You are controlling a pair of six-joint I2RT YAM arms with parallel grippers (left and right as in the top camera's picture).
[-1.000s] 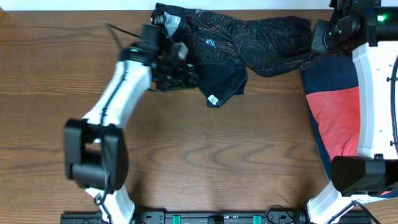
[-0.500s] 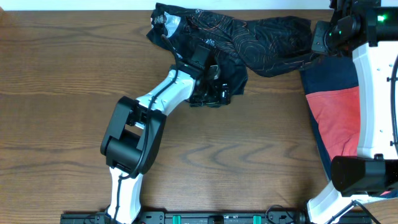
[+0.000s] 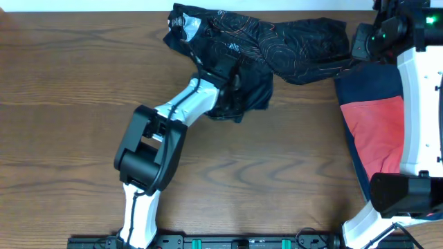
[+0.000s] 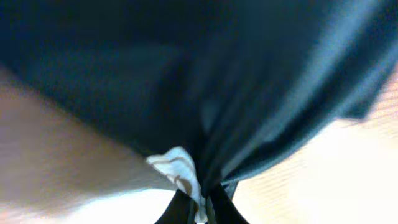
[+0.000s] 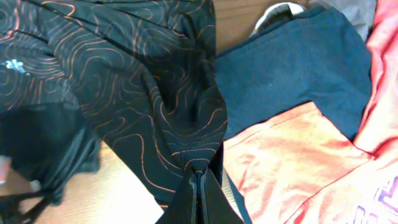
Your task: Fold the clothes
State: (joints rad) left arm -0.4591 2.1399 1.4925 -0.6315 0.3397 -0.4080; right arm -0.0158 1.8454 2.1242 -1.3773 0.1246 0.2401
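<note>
My left pincer [image 4: 198, 206] is closed on a bunched fold of the black jersey [image 3: 297, 41]. A small white label [image 4: 175, 165] shows just beside the tips, and the dark cloth fills most of that blurred wrist view. My right pincer [image 5: 199, 186] is also pressed together on the jersey, nipping a fold of its other end, where thin orange wavy lines run across the black fabric. Seen from overhead, the jersey lies crumpled along the far edge of the brown wooden worktop [image 3: 69, 104], reaching from one pincer to the other. A red-and-navy garment [image 3: 374, 117] lies flat on the right side, partly under my right arm and below the jersey's raised right end.
</note>
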